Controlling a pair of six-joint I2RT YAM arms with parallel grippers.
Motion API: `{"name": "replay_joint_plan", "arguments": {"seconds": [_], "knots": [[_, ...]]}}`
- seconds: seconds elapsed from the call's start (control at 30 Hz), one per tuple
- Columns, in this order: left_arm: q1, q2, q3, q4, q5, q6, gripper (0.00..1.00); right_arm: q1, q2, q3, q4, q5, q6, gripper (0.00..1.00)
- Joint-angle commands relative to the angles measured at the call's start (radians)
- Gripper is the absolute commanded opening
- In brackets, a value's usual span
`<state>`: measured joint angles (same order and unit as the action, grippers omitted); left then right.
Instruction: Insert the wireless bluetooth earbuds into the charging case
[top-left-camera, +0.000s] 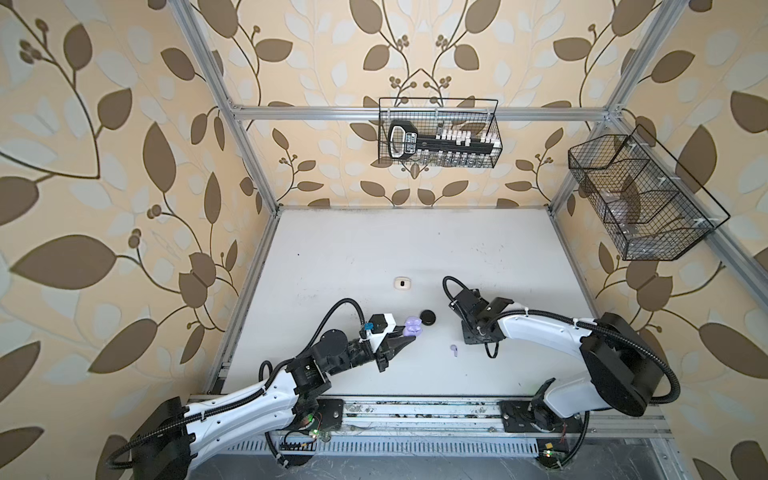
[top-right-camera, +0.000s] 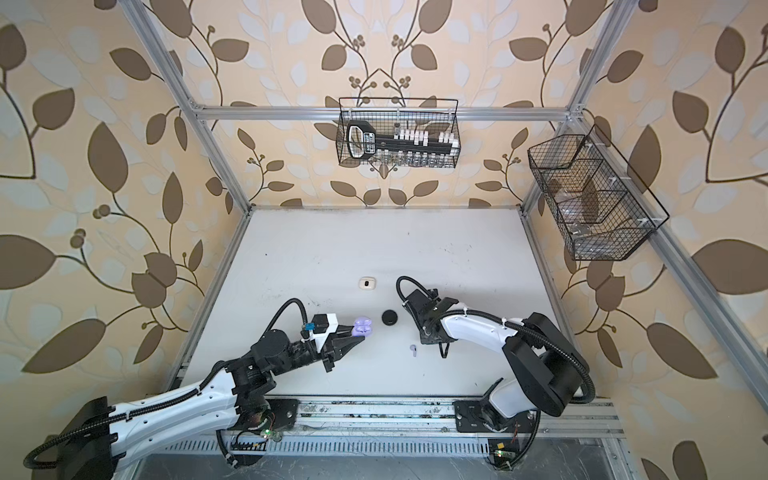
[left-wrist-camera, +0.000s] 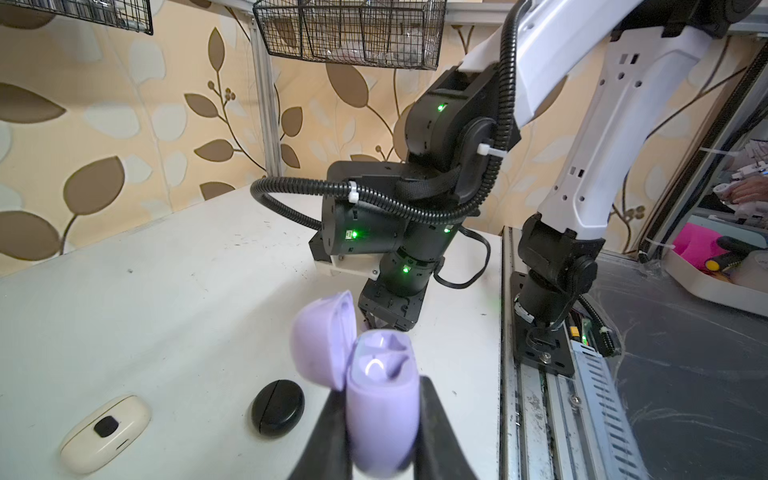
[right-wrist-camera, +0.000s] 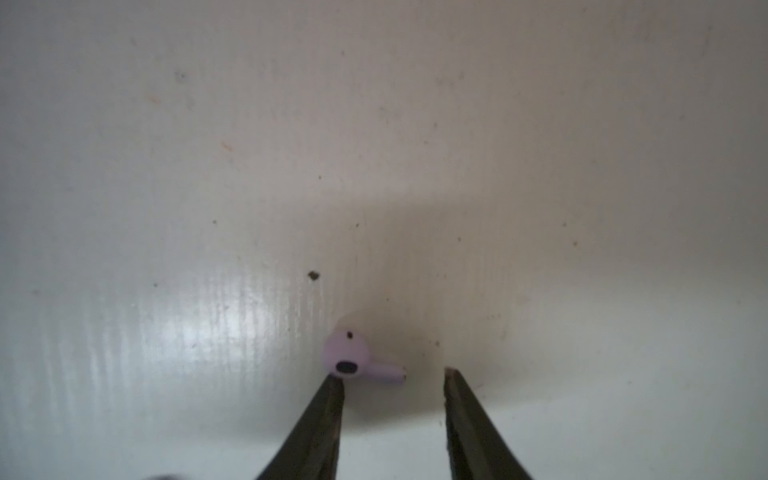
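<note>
On my left side, the left gripper (left-wrist-camera: 381, 399) is clamped on the lavender charging case (left-wrist-camera: 374, 432), one dark finger pressed against each flank of its body. It holds the case above the white table (top-left-camera: 374, 249), and the case's lid (left-wrist-camera: 322, 345) stands swung open to one side. I can see the two wells in the case's top from the left wrist view, but the close blur keeps me from telling whether either is filled. In both top views a closed white case (top-left-camera: 402, 283) lies flat on the table farther back, well apart from the arms. A closed black case (top-left-camera: 428, 317) sits just to the right of the lavender one, near it but not touching. Moving right, a single lavender earbud (top-left-camera: 454, 348) lies on its side on the bare table, in front of the black case. The right gripper (right-wrist-camera: 395, 380) points down at it with its jaws apart. In the right wrist view the earbud (right-wrist-camera: 353, 359) lies just past the fingertips, its round head against one tip, its stem pointing across the gap and ending short of the opposite tip. Nothing is gripped on this side.
</note>
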<state>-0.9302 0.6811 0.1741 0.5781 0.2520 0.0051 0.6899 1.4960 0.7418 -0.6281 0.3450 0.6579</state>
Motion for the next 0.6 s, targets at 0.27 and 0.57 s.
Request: {"name": "replay_joint_plan", "arguments": {"seconds": [0.27, 0.57], "knots": [[-0.006, -0.058, -0.015, -0.012, 0.000, 0.019, 0.00, -0.036, 0.086, -0.017, 0.059, -0.018, -0.029, 0.33], [-0.006, -0.070, -0.013, -0.022, 0.009, 0.018, 0.00, -0.042, 0.060, -0.031, 0.076, -0.130, -0.003, 0.27]]}}
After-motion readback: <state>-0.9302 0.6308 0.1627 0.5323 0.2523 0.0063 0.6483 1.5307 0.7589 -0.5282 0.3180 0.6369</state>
